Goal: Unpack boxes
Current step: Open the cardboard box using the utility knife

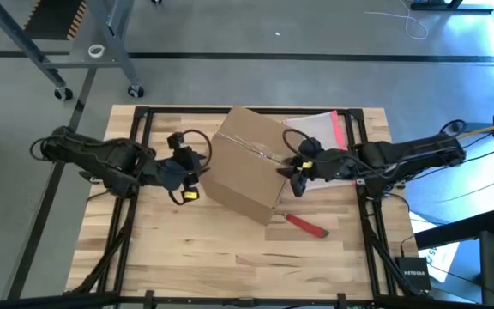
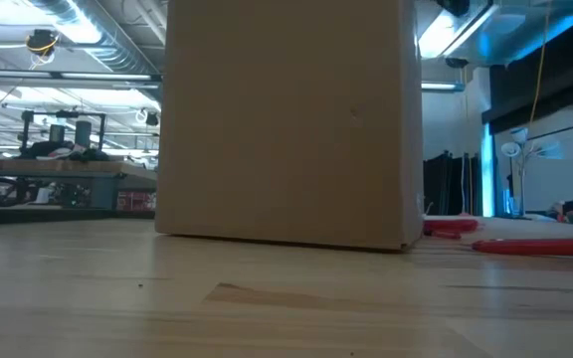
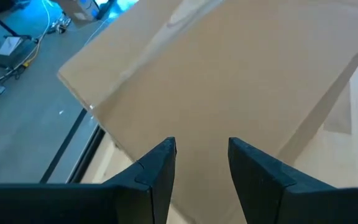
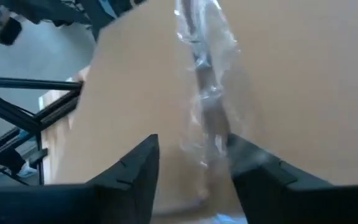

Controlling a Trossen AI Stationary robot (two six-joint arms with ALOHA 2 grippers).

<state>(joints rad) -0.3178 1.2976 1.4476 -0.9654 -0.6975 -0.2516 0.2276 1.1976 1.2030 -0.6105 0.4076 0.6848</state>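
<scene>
We found the cardboard box (image 1: 249, 163) standing in the middle of the table (image 1: 187, 257), set between our two grippers, with a strip of clear tape (image 4: 205, 81) running along its top seam. Our left gripper (image 3: 201, 158) hovered just beside the box's left face, its fingers (image 3: 160, 168) spread apart with a clear gap and nothing between them; we judged it was parked there to brace the box against any push from the other side. Our right gripper (image 4: 191, 162) reached over the box's right top edge, its fingers parted, and the crumpled, lifted tape ran straight ahead of that gap, near one fingertip. We could not tell whether the tape was actually pinched. We judged the gripper was lined up that way to catch the loose tape and peel the seam open, since the flaps looked shut. A red-handled tool (image 1: 307, 227) lay on the table near the box's right corner, and a clear pouch with a pink-red edge (image 1: 324, 127) sat behind the right gripper.
</scene>
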